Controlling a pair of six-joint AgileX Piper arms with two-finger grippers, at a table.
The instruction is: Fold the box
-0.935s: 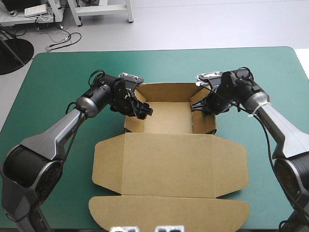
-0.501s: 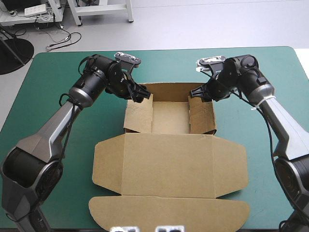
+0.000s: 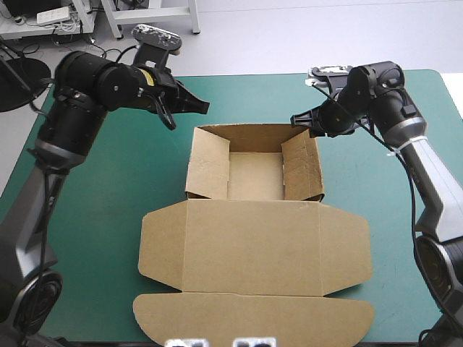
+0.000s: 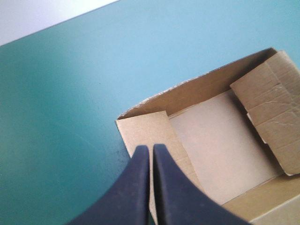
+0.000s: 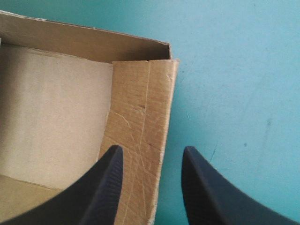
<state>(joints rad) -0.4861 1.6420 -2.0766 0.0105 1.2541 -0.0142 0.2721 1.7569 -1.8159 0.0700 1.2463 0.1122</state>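
1. The brown box [image 3: 253,224] was seen on the teal-green worktop [image 3: 87,217], its tray walls raised and its lid laid flat.
2. The left claw [image 4: 150,147] was held with fingers together, the tray's far-left corner ahead of and below it, clear of it.
3. The right claw [image 5: 152,152] was held with fingers apart, the tray's right wall seen between them; contact could not be judged.

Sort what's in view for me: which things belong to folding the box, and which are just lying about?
Part of the job: brown box, walls raised, lid flat; left gripper, shut; right gripper, open.
Lying about: teal-green cover, cables, white stands, black round base.
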